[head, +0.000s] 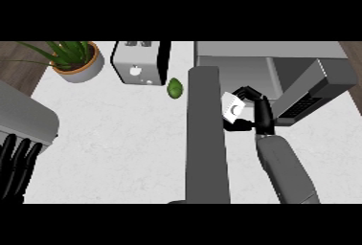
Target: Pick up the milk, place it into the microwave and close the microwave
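Counter (pixel 127 139): R robot hand (pixel 256 112) round milk (pixel 233 106)

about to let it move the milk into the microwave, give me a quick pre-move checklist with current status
1. Milk held: ok, right hand curls round it.
2. Microwave door open: ok, swung out at left of the opening.
3. Milk off the counter: cannot tell.
4. Inside of the microwave free: cannot tell, interior not visible.
5. Left hand out of the way: ok, at the left edge.
6. Avocado and toaster off the path: ok, both lie left.
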You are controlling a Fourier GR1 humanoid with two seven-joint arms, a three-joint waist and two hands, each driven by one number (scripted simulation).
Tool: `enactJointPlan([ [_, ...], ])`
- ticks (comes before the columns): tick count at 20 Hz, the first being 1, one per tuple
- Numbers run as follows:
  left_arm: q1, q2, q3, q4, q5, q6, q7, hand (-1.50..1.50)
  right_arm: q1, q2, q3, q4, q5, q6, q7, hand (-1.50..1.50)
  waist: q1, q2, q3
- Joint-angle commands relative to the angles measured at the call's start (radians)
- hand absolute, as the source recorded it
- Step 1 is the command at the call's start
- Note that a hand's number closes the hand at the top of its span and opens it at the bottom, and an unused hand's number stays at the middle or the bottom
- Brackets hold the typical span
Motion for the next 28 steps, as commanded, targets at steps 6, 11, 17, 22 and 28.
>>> enactJointPlan([
  [6, 0.001, -0.014, -0.020, -0.043, -0.002, -0.004, 0.021, -1.50, -0.297, -0.137, -0.124, 0.375, 0.021, -0.081, -0.015, 1.50, 0.037, 0.015, 0.003],
  [11, -0.035, -0.019, -0.056, 0.020, -0.044, -0.010, 0.011, -1.50, -0.368, -0.163, -0.176, 0.450, 0.020, -0.238, 0.002, 1.50, 0.056, 0.027, 0.003],
  [17, -0.045, 0.005, -0.029, 0.027, -0.052, -0.016, 0.008, -1.50, -0.417, -0.199, -0.121, 0.512, 0.121, -0.416, -0.042, 1.50, 0.076, 0.033, 0.003],
  [22, -0.101, 0.024, 0.001, 0.081, -0.064, -0.024, -0.022, -1.50, -0.436, -0.182, -0.071, 0.594, 0.173, -0.357, -0.030, -1.50, 0.078, 0.040, 0.004],
  [28, -0.075, 0.001, -0.056, 0.058, -0.097, -0.023, -0.021, -1.50, -0.508, -0.147, -0.043, 0.641, 0.207, -0.333, 0.036, -1.50, 0.096, 0.042, 0.004],
])
